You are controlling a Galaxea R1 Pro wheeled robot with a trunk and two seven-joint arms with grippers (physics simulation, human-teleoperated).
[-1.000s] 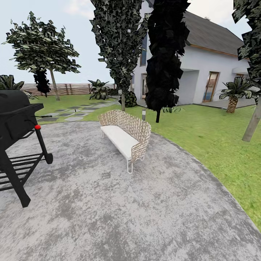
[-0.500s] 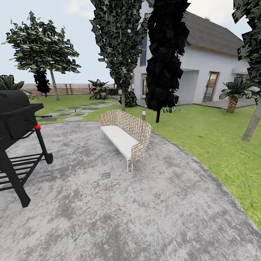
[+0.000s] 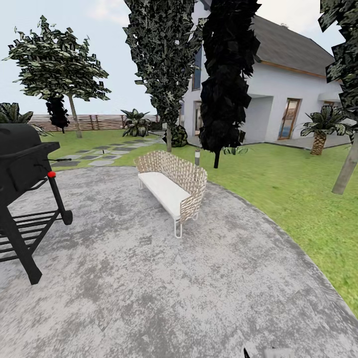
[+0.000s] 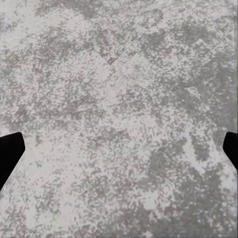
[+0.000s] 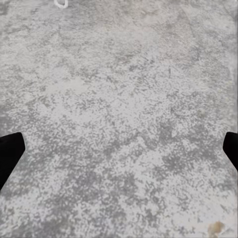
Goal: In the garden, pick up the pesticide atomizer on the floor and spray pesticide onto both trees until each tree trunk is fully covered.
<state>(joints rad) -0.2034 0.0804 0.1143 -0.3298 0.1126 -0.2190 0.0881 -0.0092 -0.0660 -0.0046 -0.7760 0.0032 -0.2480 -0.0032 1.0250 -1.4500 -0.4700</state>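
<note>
I stand on grey mottled stone paving (image 3: 149,278). The pesticide atomizer is out of view. At the right edge of the head view a thick, bare, grey-brown tree trunk (image 3: 345,171) leans up out of the grass floor (image 3: 293,189), with dark foliage above it. Far off at the back left, another tree with a bare leaning trunk (image 3: 75,119) stands by the wooden fence (image 3: 99,122). My left gripper (image 4: 119,153) is open over the paving, with only its black fingertips (image 4: 9,153) showing at the frame's sides. The right gripper (image 5: 119,153) is open over paving too.
A woven bench with a white seat (image 3: 171,189) stands ahead on the paving. A black grill on wheels (image 3: 25,199) is close at the left. Two slim dark-leaved trees (image 3: 219,99) and a white house (image 3: 293,94) lie beyond. A short palm (image 3: 320,129) grows at the right.
A small dark tip with a pale shape beside it has come into the bottom edge of the head view, right of centre. The rest is unchanged.
</note>
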